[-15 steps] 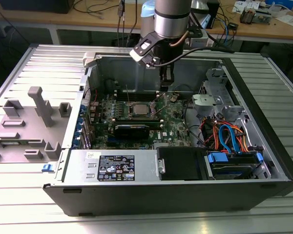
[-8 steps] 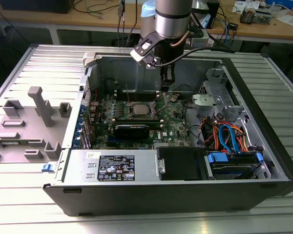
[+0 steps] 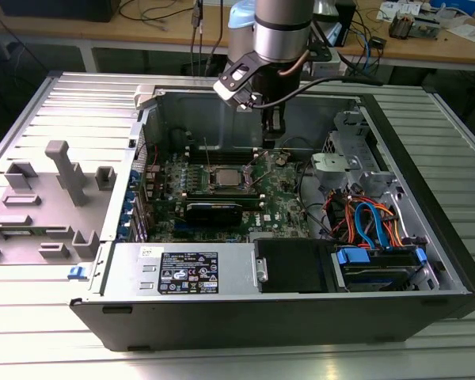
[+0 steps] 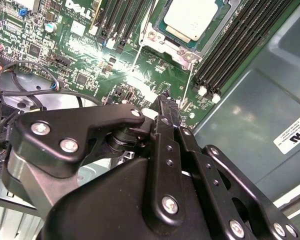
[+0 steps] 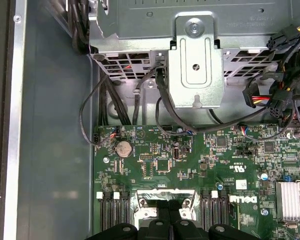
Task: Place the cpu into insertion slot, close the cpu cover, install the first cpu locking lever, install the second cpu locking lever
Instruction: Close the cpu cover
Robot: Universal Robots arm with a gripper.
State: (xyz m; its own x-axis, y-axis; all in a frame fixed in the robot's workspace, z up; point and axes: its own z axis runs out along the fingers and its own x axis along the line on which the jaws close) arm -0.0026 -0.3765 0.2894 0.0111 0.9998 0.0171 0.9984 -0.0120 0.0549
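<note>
The cpu, a silver square, lies flat in the insertion slot on the green motherboard. The silvery cpu cover frames it and looks lowered around the chip. Two thin wire levers run out from the socket's sides; I cannot tell whether they are latched. My gripper hangs just above the board beside the socket, toward the exterior view's right. Its black fingers are pressed together with nothing between them, and they hide part of the cover.
Black memory slots flank the socket. A black card lies nearer the front. A metal drive bracket and cable bundles fill the exterior view's right. The case walls close in around the board.
</note>
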